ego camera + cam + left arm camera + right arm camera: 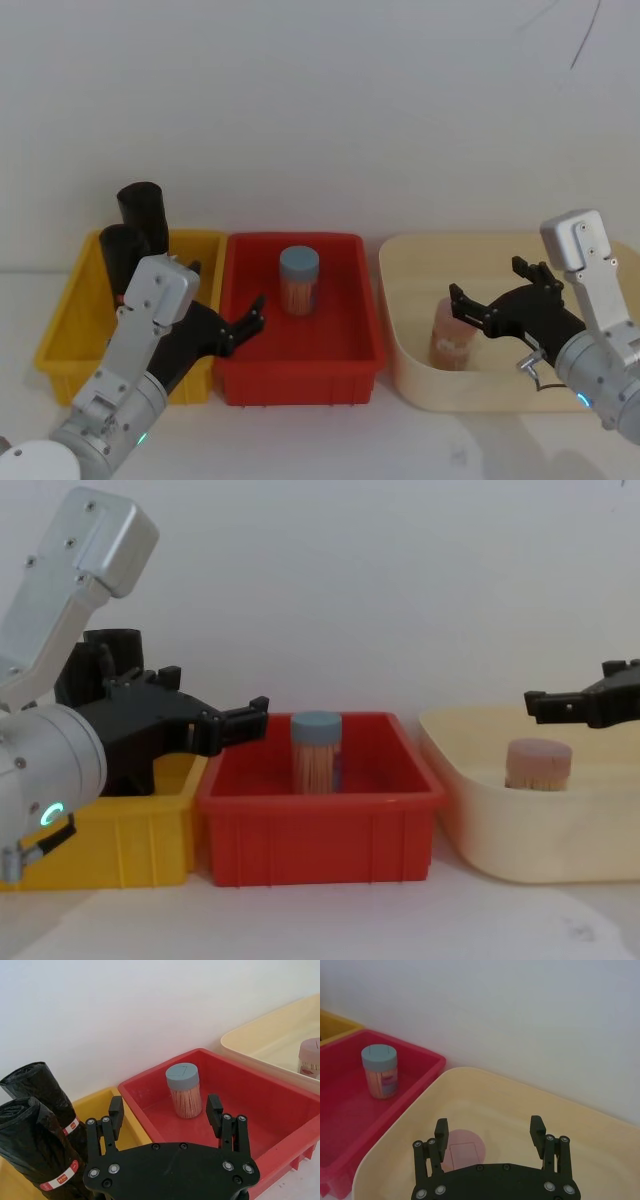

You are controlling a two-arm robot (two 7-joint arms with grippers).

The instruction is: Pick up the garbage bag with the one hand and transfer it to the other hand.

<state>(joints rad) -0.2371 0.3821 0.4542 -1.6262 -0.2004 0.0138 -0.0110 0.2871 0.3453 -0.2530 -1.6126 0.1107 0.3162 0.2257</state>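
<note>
Two identical black garbage bag rolls, the nearer and the farther, stand upright in the yellow bin. In the left wrist view the nearer roll and the farther roll each carry a red-and-white label band. My left gripper hangs open and empty over the wall between the yellow and red bins, just right of the rolls, apart from them. In the chest view the left gripper stands in front of a roll top. My right gripper is open and empty above the cream tub.
A blue-lidded toothpick jar stands in the red bin between the arms. A pink-lidded jar sits in the cream tub under the right gripper. A white wall runs close behind all three containers.
</note>
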